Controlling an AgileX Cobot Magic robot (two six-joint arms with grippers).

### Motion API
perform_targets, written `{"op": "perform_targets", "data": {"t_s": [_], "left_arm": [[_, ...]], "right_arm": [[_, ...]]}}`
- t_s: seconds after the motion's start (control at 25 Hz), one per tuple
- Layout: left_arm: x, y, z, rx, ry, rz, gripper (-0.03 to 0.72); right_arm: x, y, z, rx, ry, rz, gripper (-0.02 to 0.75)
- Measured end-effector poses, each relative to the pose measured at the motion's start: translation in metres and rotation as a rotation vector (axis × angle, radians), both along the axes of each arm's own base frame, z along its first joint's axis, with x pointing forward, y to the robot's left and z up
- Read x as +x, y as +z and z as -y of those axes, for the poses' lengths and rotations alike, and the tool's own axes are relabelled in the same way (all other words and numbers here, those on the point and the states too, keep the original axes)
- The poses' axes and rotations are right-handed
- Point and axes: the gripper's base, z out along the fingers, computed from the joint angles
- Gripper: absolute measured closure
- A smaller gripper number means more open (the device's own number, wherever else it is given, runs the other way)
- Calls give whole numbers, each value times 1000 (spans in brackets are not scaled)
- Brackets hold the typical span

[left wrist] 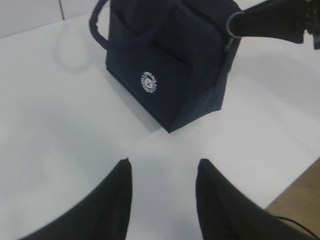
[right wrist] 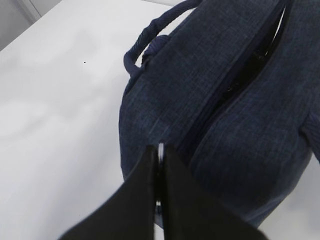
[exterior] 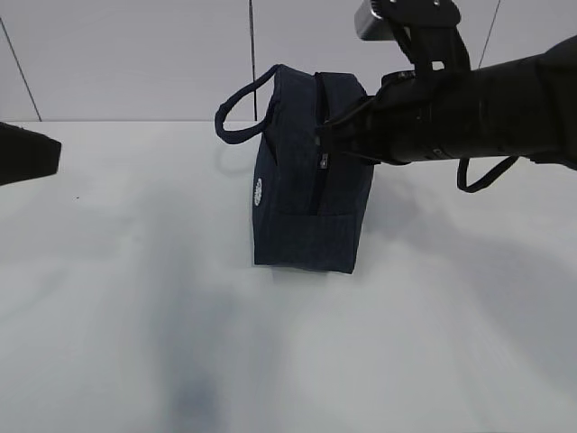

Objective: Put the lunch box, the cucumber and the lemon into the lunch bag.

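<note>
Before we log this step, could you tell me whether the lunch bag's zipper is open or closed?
Partly open: the right wrist view shows a dark gap along the lunch bag top, while the right gripper pinches the metal pull.

The boxy fabric lunch bag [exterior: 306,207] is dark navy with a faint denim-like weave, its rolled loop handle [exterior: 236,117] the same navy, and a small round white logo [left wrist: 149,82] is printed on one side. It stands on a plain, matte white surface [exterior: 135,316] before pale grey wall panels [exterior: 135,54] split by thin dark seams. Both pincers, left [left wrist: 162,172] and right [right wrist: 160,165], are solid black, and a thin silvery metal sliver [right wrist: 161,152] shows between the right one's fingers.
</note>
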Motion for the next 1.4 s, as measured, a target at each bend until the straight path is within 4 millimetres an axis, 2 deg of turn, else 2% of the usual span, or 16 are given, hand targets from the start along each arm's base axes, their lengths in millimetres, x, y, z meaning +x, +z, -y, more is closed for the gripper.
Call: {"op": "perform_targets", "data": {"t_s": [0.2, 0.4, 0.64, 0.84, 1.12, 1.28, 1.4], "left_arm": [[14, -15, 17, -4, -115, -44, 380], [30, -42, 47, 19, -245, -83, 367], [43, -73, 92, 84, -251, 6, 363], [47, -111, 125, 171, -238, 29, 360], [61, -138, 131, 240, -144, 65, 360], [66, -144, 130, 251, -100, 85, 356], [70, -147, 130, 245, -68, 106, 325]], "right_arm": [[3, 2, 0, -2, -11, 13, 737], [3, 2, 0, -6, -17, 17, 737], [3, 2, 0, -6, -17, 17, 737], [3, 3, 0, 0, -20, 14, 737], [3, 3, 0, 13, -27, 7, 737], [4, 3, 0, 16, -30, 8, 737], [4, 3, 0, 17, -31, 7, 737]]}}
